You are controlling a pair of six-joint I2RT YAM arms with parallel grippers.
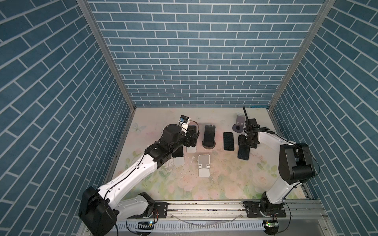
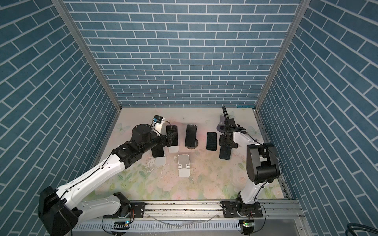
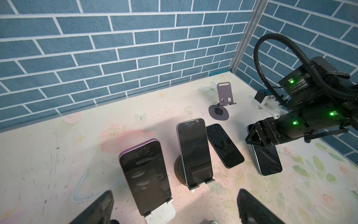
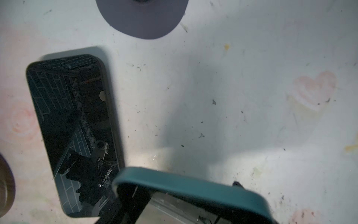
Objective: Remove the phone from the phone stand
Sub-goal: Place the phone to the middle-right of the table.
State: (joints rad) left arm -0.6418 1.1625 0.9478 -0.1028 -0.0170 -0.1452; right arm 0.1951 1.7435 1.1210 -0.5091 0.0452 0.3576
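The teal-rimmed black phone is clear of any stand. We see it slanting down from the right pincer, which is clamped across its upper end. Its lower end hangs low over the floral-printed worktop, well apart from the empty grey-purple folding stand behind it. Whether that lower edge touches the surface we cannot tell. We judge this to be the set-down step, with the release not yet made.

The risks, as we read them, start with the grip, which is on one end only. The long glass body could pivot or slide out between the jaws and slap down, and opening too high would drop it. A flat black phone lies just beside it, so a sideways drift would scrape or shove that one.

The left pincer stands wide and empty, its two fingers spread before a purple-edged phone that leans on a white plastic stand. That stand looks light to us. Closing off-centre, or pulling forward rather than up, could drag stand and phone together or tip them. Close by, a pale-edged phone leans on a round dark wooden stand, and a spread finger swinging out could knock it over.
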